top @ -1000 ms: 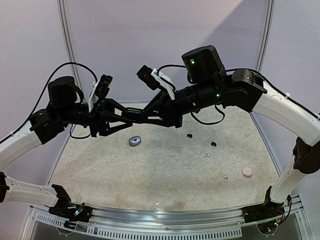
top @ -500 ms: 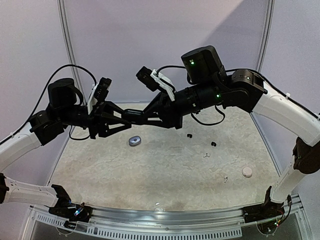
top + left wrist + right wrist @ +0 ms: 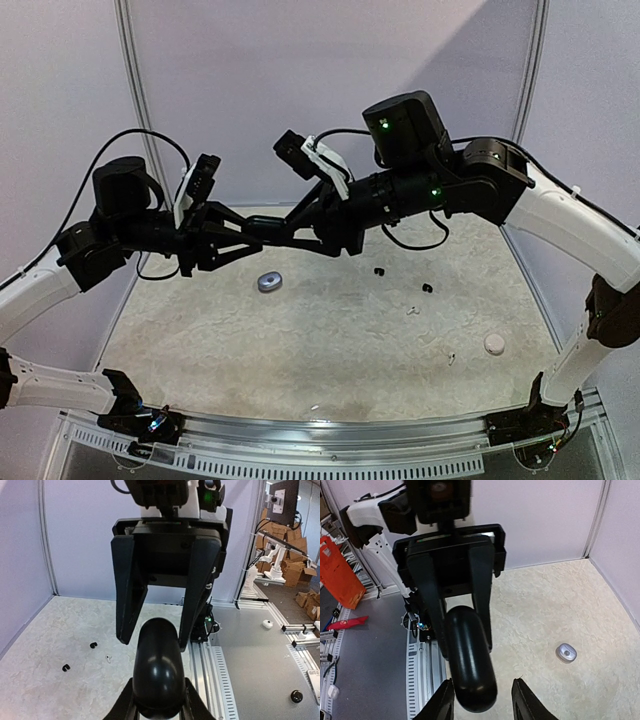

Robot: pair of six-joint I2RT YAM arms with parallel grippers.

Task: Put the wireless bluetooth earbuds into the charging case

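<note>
A glossy black charging case [image 3: 156, 670] hangs in mid-air between my two arms. My left gripper [image 3: 157, 702] is shut on its near end. In the right wrist view the same black case [image 3: 467, 660] lies between the fingers of my right gripper [image 3: 482, 700], which stands open: a clear gap shows on one side of the case. Both grippers meet above the far left of the table [image 3: 262, 232]. On the table lie two tiny black earbuds [image 3: 379, 270] [image 3: 428, 288] and a white earbud [image 3: 411, 310].
A silvery grey case [image 3: 270, 282] lies on the table under the grippers. A white case [image 3: 494, 344] sits near the right front. Another small earbud [image 3: 452, 357] lies beside it. Purple walls close the table at the back and sides.
The right gripper's jaws have spread away from the black case while the left gripper has closed tighter on it. Both arms stay almost where they were.
</note>
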